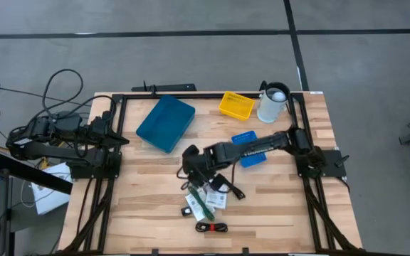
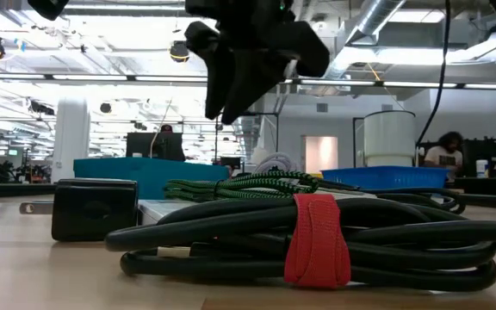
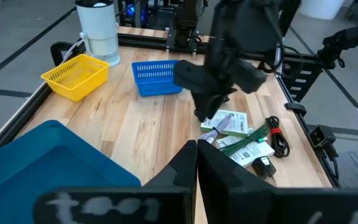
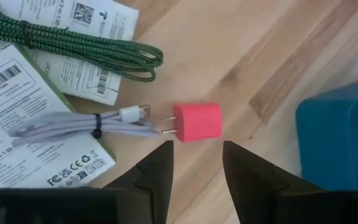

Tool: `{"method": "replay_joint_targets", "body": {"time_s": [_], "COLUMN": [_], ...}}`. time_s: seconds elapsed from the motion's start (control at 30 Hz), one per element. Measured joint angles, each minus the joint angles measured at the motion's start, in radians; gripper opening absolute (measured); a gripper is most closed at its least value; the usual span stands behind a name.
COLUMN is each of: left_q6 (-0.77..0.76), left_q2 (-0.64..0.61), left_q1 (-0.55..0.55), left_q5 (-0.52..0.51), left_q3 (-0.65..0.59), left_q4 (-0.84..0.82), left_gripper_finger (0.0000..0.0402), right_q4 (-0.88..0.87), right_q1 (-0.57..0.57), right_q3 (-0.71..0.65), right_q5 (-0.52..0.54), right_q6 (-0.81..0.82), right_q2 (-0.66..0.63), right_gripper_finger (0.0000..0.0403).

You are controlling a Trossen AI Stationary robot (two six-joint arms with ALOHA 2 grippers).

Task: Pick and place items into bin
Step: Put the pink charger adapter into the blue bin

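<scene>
The items lie in a pile on the wooden table: white printed cards [image 4: 23,93], a green braided cord [image 4: 73,46], a tied grey cable [image 4: 67,126] and a red-pink plug [image 4: 196,121] lying flat beside the cable's end. A black cord with a red strap [image 2: 317,241] and a black cube charger [image 2: 93,207] lie nearer the near edge. My right gripper [image 4: 196,149] is open and hovers over the plug, one finger to each side of it, clear of it. My left gripper [image 3: 196,163] is shut and waits at the table's left side, next to the teal bin [image 1: 166,122].
A yellow basket [image 1: 235,105], a small blue basket [image 1: 248,146] and a white cylinder [image 1: 272,103] stand toward the far right. The teal bin's corner [image 4: 340,124] is close beside my right gripper. Bare wood shows at the near left of the table [image 1: 134,199].
</scene>
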Motion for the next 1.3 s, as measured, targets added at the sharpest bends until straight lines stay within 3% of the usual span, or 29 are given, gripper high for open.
{"method": "replay_joint_targets", "body": {"time_s": [0.3, 0.8, 1.3], "left_q6": [0.0, 0.0, 0.0], "left_q2": [0.0, 0.0, 0.0], "left_q1": [0.0, 0.0, 0.0], "left_q5": [0.0, 0.0, 0.0], "left_q3": [0.0, 0.0, 0.0], "left_q4": [0.0, 0.0, 0.0], "left_gripper_finger": [0.0, 0.0, 0.0], "right_q4": [-0.002, -0.049, 0.056], "right_q1": [-0.087, -0.157, -0.122], "right_q3": [0.0, 0.0, 0.0], "right_q5": [-0.056, -0.051, -0.048], "right_q6": [-0.091, -0.124, -0.119], "right_q2": [0.0, 0.0, 0.0], "right_gripper_finger": [0.0136, 0.0129, 0.0229]}}
